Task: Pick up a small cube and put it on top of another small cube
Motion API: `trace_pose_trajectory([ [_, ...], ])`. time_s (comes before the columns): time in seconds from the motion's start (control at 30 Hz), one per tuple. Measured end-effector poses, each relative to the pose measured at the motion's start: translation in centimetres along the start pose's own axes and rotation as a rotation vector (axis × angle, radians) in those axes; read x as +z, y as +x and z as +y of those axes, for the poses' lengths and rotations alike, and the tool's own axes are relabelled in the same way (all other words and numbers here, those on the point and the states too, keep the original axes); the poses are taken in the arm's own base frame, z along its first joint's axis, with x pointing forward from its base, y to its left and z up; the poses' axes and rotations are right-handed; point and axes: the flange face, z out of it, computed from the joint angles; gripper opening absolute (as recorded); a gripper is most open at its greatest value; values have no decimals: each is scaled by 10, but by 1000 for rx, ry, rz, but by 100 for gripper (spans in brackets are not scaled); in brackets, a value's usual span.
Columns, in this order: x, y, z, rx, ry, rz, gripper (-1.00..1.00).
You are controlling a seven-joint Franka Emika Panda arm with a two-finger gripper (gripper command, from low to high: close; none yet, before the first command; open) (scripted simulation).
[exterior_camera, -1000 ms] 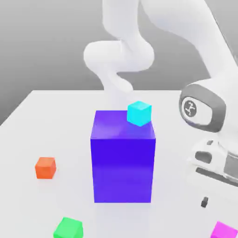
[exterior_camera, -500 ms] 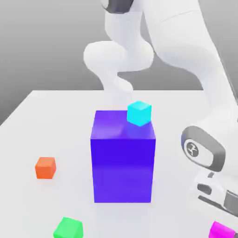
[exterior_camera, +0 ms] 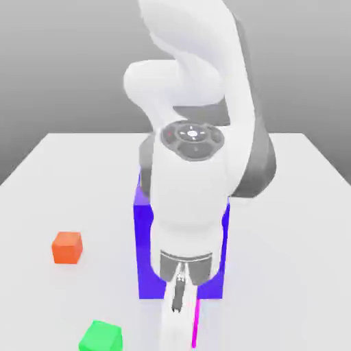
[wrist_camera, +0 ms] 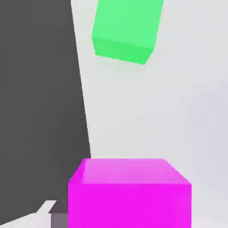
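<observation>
Magenta small cube sits in grasp of white two-finger gripper, jaws closed down to cube's width, nothing else held. In exterior view, cube's edge peeks out beside gripper, in front of tall blue-violet block. Key relation: bright green small cube, likely stacking target, lies toward exterior view's left of held cube, apart from it. Next move probably calls for sideways carry that way, held cube kept above green top before lowering.

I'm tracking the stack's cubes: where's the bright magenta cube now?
The bright magenta cube is held in the claw; the exterior view shows its edge beside the big blue-violet block's lower right.
</observation>
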Motion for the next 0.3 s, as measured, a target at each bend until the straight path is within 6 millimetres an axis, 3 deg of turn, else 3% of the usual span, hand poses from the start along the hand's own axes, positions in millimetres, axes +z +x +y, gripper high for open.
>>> trace_pose_trajectory([
  [0.07, -2, 22, -29, 174, -7, -9, -100],
  [0.17, 33, 44, -59, 353, -16, -18, -100],
  [0.2, 44, 46, -61, 369, -17, -19, 100],
  [0.3, 44, 46, -61, 369, -17, -19, 100],
])
